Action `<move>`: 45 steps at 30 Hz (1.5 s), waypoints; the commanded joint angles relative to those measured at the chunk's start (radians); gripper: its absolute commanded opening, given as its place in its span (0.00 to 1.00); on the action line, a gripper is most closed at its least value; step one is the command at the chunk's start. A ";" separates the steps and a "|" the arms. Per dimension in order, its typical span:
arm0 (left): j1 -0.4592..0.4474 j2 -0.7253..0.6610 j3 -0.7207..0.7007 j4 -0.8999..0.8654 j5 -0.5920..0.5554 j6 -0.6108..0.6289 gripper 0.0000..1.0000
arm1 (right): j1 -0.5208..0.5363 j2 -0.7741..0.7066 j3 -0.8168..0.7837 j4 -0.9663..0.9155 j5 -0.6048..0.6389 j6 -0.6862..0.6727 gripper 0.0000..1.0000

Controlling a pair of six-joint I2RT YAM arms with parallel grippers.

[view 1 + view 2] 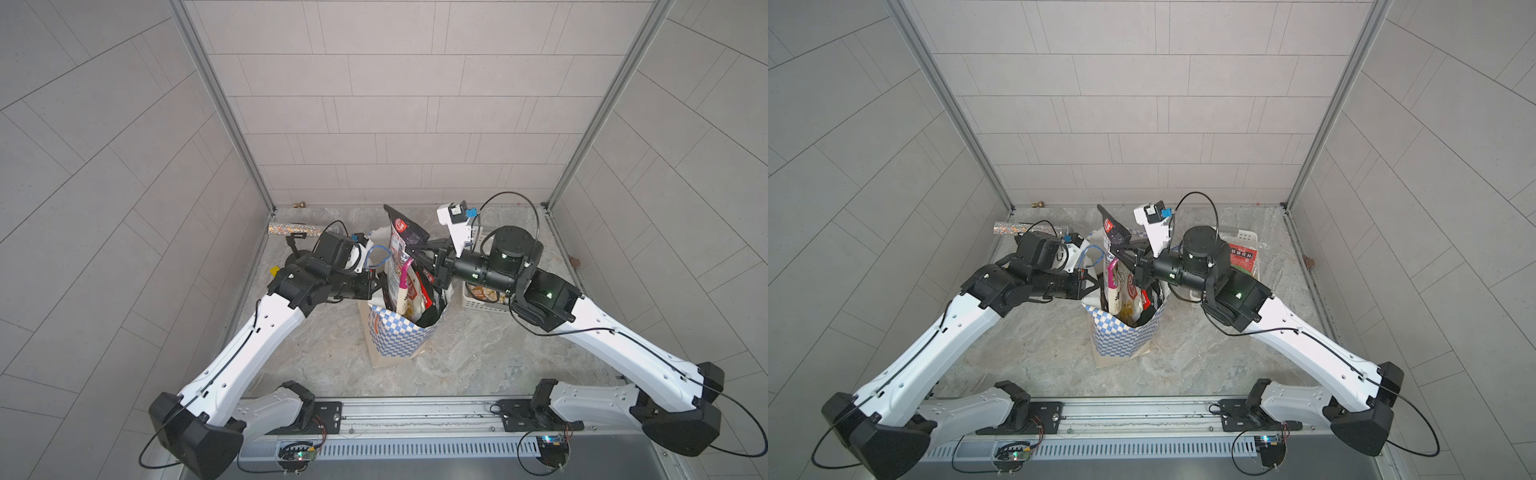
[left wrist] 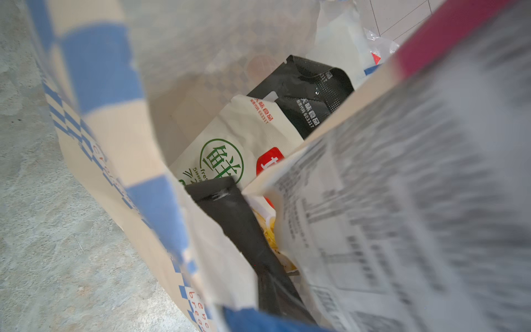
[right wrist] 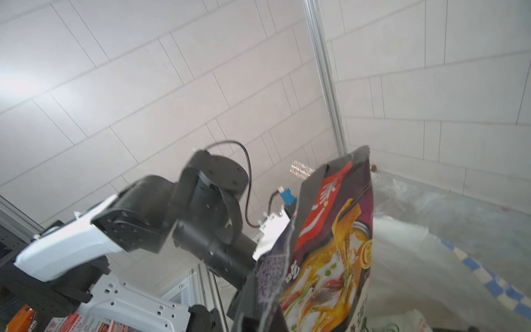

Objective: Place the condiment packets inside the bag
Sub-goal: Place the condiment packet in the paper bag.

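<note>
Several packets (image 2: 230,138) lay inside the bag (image 1: 395,336) as the right tool (image 1: 415,251), shut tight on a tall dark packet (image 1: 397,232), held it upright in the bag's mouth. The left tool (image 1: 374,286), closed, apparently pinched the bag's rim. The light, floppy, slick film looked surest held by a sealed edge.

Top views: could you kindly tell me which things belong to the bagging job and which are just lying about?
Job:
bag
dark packet in the right pincer
pale packet standing in the bag
red packet in the white basket

Lying about:
glittery tube
yellow block
brass fitting by the back wall
</note>
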 commanded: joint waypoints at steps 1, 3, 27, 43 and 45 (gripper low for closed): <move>-0.005 -0.031 -0.009 0.074 0.007 0.009 0.00 | 0.004 0.008 0.002 0.110 -0.007 0.026 0.00; -0.005 -0.033 -0.011 0.073 0.007 0.009 0.00 | 0.005 0.009 -0.050 0.156 -0.004 0.065 0.00; -0.004 -0.032 -0.009 0.079 -0.016 0.011 0.00 | 0.015 -0.273 -0.594 0.189 0.035 0.458 0.03; -0.005 -0.029 -0.010 0.083 0.146 0.055 0.00 | -0.022 -0.238 -0.242 -0.510 0.268 0.027 0.66; -0.005 -0.038 -0.016 0.087 0.161 0.055 0.00 | -0.057 -0.213 -0.182 -0.597 0.321 0.003 0.67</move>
